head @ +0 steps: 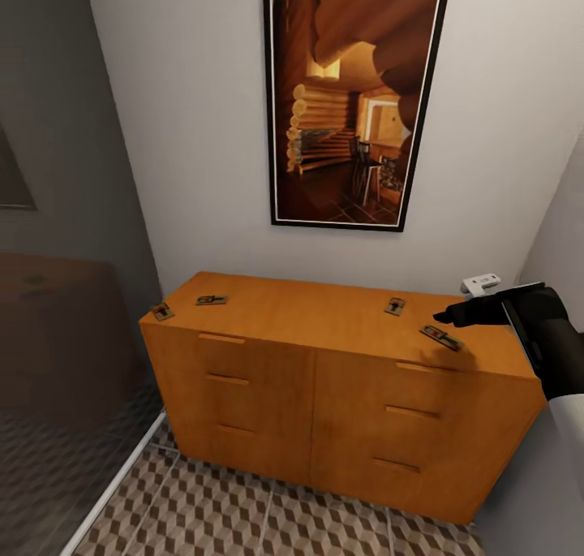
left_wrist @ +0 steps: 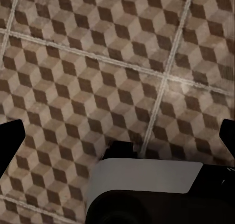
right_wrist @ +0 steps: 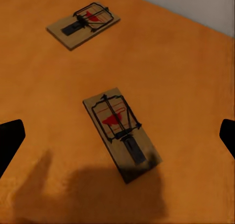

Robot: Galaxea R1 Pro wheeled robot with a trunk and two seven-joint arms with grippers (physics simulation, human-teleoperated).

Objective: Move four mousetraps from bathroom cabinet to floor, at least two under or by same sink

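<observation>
Four mousetraps lie on top of the orange-brown cabinet (head: pixel 324 377). Two sit at its left end (head: pixel 162 312) (head: pixel 211 300) and two at its right end (head: pixel 395 306) (head: pixel 441 338). My right gripper (head: pixel 444 318) hovers open just above the rightmost trap. In the right wrist view that trap (right_wrist: pixel 120 131) lies between the spread fingertips (right_wrist: pixel 10 143), and a second trap (right_wrist: pixel 83 23) lies further off. My left gripper (left_wrist: pixel 117 140) is open and holds nothing, hanging over the cube-patterned bathroom floor (left_wrist: pixel 98 62).
A framed picture (head: pixel 353 101) hangs on the wall above the cabinet. A glass shower wall (head: pixel 65 337) stands at the left, a grey wall closes in at the right (head: pixel 560 247). A small white fitting (head: pixel 480 283) sits on my right gripper, over the cabinet's right end. Tiled floor (head: pixel 243 515) spreads in front.
</observation>
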